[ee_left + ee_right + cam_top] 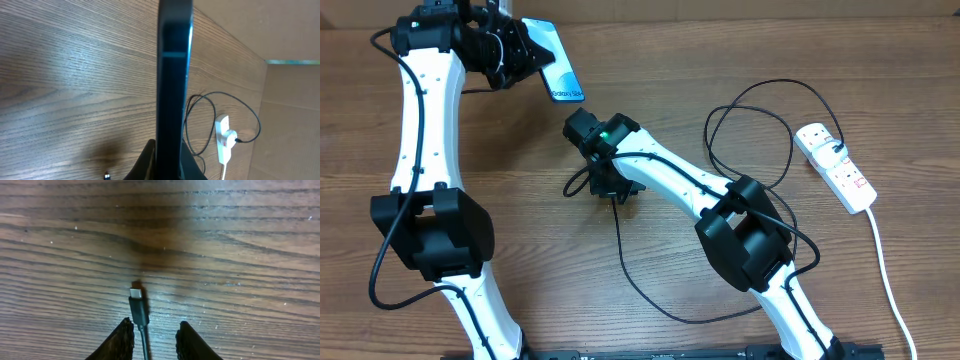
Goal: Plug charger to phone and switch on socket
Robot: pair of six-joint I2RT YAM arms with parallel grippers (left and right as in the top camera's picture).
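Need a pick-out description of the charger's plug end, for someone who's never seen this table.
On the wooden table, look mid-table under the right arm's open tool. Between its fingers a thin black cable ends in a small black connector, lying flat. Its silvery tip and black lead set it apart from the thick white cord of the power strip far right.

Beyond the charger (138, 307), bare table (225, 255); cable loops crowd the socket (835, 167).
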